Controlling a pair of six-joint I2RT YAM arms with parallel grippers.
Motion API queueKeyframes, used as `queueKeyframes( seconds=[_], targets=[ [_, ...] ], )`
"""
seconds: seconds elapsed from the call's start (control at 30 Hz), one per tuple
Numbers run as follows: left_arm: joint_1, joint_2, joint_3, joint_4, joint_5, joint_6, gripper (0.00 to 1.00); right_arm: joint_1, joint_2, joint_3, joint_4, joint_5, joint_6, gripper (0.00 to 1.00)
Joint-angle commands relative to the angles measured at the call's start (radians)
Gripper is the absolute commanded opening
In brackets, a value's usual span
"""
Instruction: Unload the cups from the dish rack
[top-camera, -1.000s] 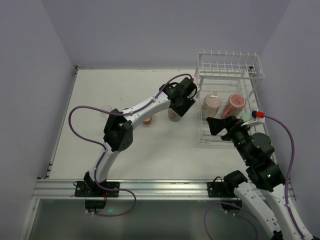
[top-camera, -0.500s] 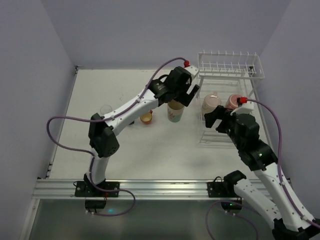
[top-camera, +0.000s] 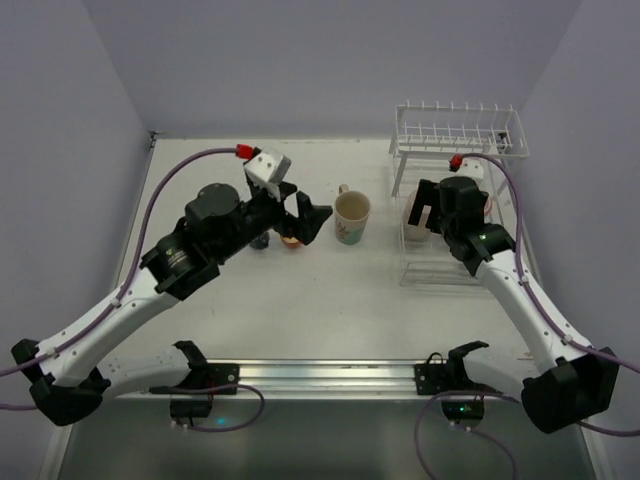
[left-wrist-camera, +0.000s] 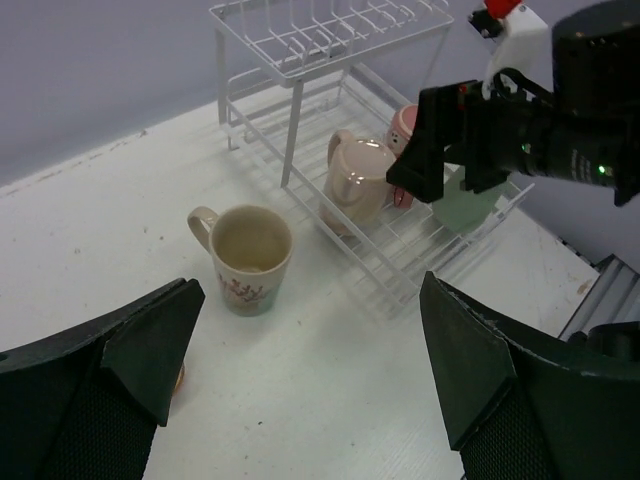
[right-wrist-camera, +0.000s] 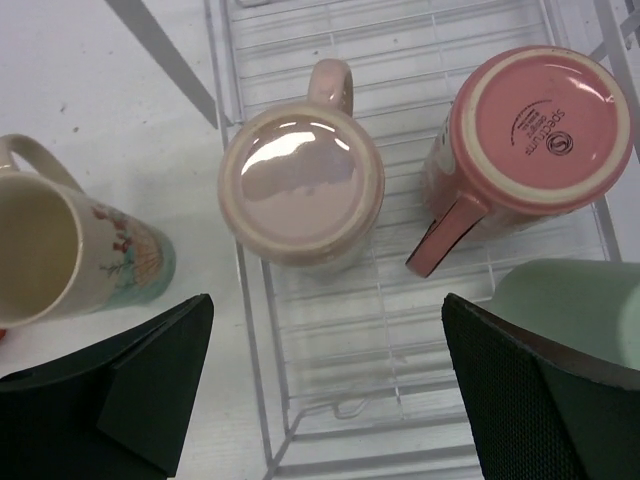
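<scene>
The cream cup (top-camera: 351, 217) (left-wrist-camera: 250, 255) (right-wrist-camera: 40, 255) stands upright on the table, left of the white dish rack (top-camera: 460, 135) (left-wrist-camera: 300, 40) (right-wrist-camera: 330, 330). My left gripper (top-camera: 308, 215) (left-wrist-camera: 310, 300) is open and empty, a little to the cup's left. On the rack's lower shelf a pale pink cup (right-wrist-camera: 300, 185) (left-wrist-camera: 358, 180) and a red-pink cup (right-wrist-camera: 535, 120) (left-wrist-camera: 403, 125) stand bottom up, with a light green cup (right-wrist-camera: 580, 310) beside them. My right gripper (top-camera: 432, 212) (right-wrist-camera: 328, 310) hangs open above that shelf, near the pale pink cup.
A small orange-red cup (top-camera: 292, 241) and a small dark blue cup (top-camera: 260, 241) sit on the table, partly hidden behind my left gripper. Grey walls enclose the table on three sides. An aluminium rail (top-camera: 320, 375) runs along the near edge.
My left gripper opened, let go of the cream cup and drew back to the left and nearer. My right gripper moved forward over the rack's lower shelf.
</scene>
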Motion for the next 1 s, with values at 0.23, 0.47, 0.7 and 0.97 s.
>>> queueKeyframes(
  seconds=[0.23, 0.47, 0.7, 0.97],
  targets=[
    [0.000, -0.289, -0.356, -0.024, -0.054, 0.014, 1.00, -0.056, 0.208, 0.121, 0.081, -0.106, -0.088, 0.99],
    [-0.001, -0.301, -0.410, -0.017, -0.051, 0.040, 1.00, -0.065, 0.310, 0.164, 0.085, -0.092, -0.115, 0.99],
    [0.002, -0.304, -0.423, -0.016, -0.049, 0.059, 1.00, -0.067, 0.422, 0.220, 0.087, -0.064, -0.132, 0.99],
    [0.008, -0.295, -0.423, -0.007, -0.031, 0.057, 1.00, -0.067, 0.411, 0.181, 0.177, -0.024, -0.117, 0.89]
  ],
)
